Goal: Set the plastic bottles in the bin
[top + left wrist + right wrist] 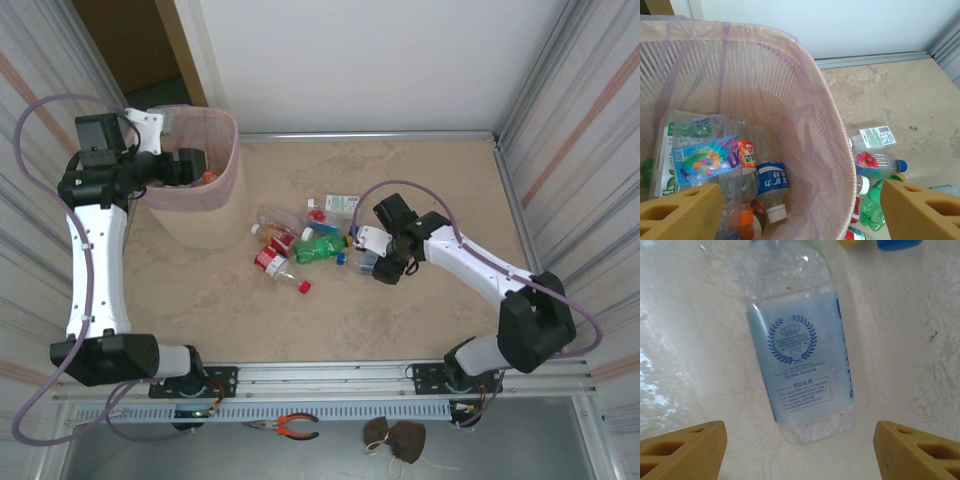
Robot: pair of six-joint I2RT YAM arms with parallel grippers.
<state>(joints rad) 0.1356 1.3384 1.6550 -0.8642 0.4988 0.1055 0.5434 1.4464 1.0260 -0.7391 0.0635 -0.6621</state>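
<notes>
The pale pink bin stands at the back left. My left gripper hangs open over its mouth with nothing between its fingers. Inside the bin lie several plastic bottles, among them a blue-labelled one and one with a colourful label. More plastic bottles lie heaped mid-table, including a green one and a red-capped one. My right gripper is open just right of the heap, directly above a clear bottle with a pale blue label that lies flat between and ahead of its fingers.
Pale striped curtains close in the table on the left and right. Orange-handled pliers and a brown lump lie on the ledge in front of the arm bases. A blue cap sits beyond the labelled bottle.
</notes>
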